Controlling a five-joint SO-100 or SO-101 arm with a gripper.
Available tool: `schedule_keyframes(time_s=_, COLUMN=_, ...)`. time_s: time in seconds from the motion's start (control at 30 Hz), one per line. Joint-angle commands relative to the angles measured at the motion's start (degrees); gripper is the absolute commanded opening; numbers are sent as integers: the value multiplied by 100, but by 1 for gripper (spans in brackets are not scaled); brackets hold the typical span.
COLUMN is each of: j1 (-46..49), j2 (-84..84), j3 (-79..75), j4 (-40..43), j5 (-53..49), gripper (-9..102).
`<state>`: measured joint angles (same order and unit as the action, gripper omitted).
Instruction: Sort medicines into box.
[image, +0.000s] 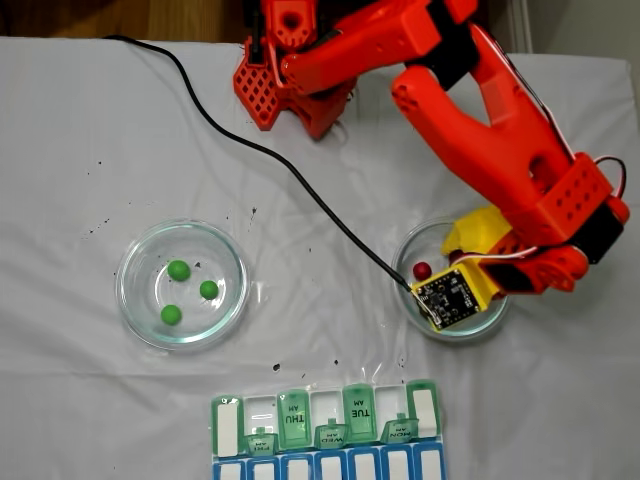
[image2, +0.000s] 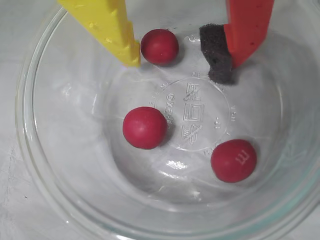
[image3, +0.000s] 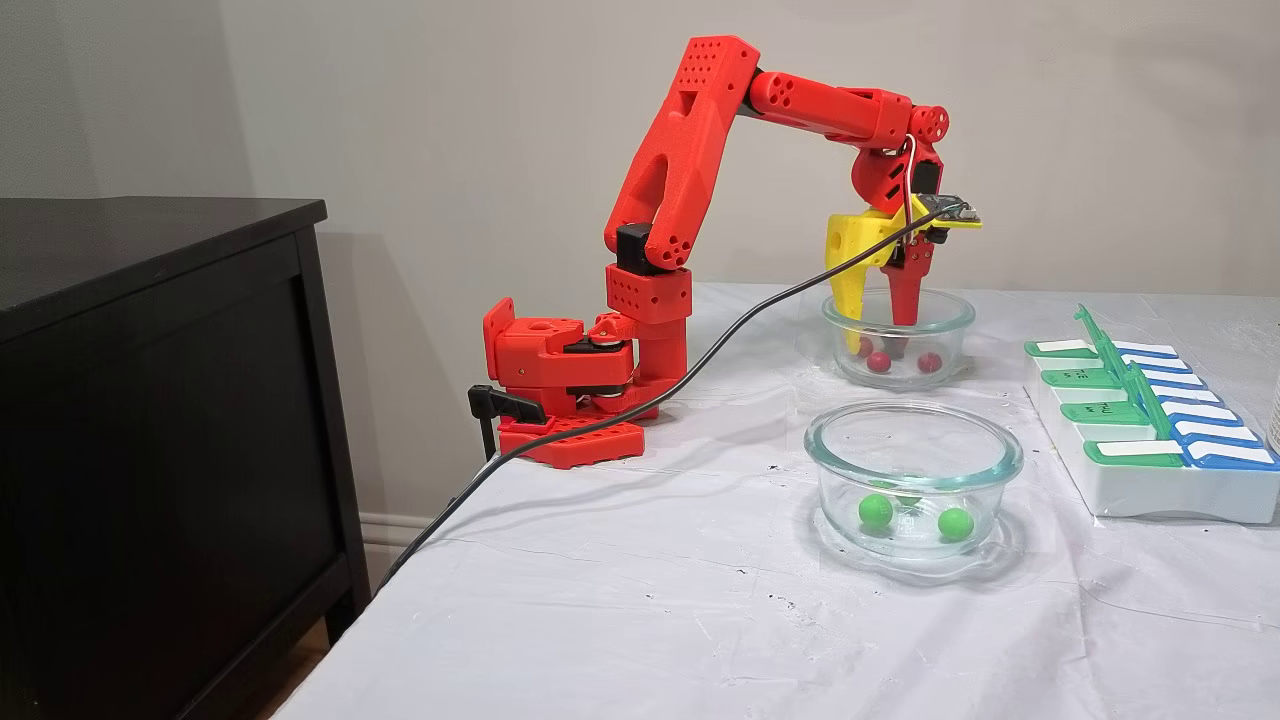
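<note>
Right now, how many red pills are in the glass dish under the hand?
3. One lies between the open hand's fingers, one mid-dish, one lower right in the wrist view.

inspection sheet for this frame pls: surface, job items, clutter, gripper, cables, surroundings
Surface: white cloth, wrinkled, with tiny black specks.
Job's things: three red pills in one glass dish; three green pills in the other glass dish; pill box at the near edge in a fixed view, several green lids standing open.
Clutter: nothing seen.
Gripper: gripper lowered into the red-pill dish, jaws open either side of one red pill, yellow finger touching or nearly touching it.
Cables: black cable runs across the cloth to the wrist camera.
Surroundings: dark cabinet beside the table; plain wall.
</note>
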<state>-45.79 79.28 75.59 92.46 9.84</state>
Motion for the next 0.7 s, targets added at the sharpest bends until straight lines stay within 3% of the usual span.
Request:
schedule_keyframes(time_s=0.0, j1=-44, j2=-18, j3=-923, j4=281, j5=-79, gripper=30)
schedule_keyframes(time_s=0.67, j1=-255, j2=-88, j3=-571, j4=325, j5=53, gripper=18)
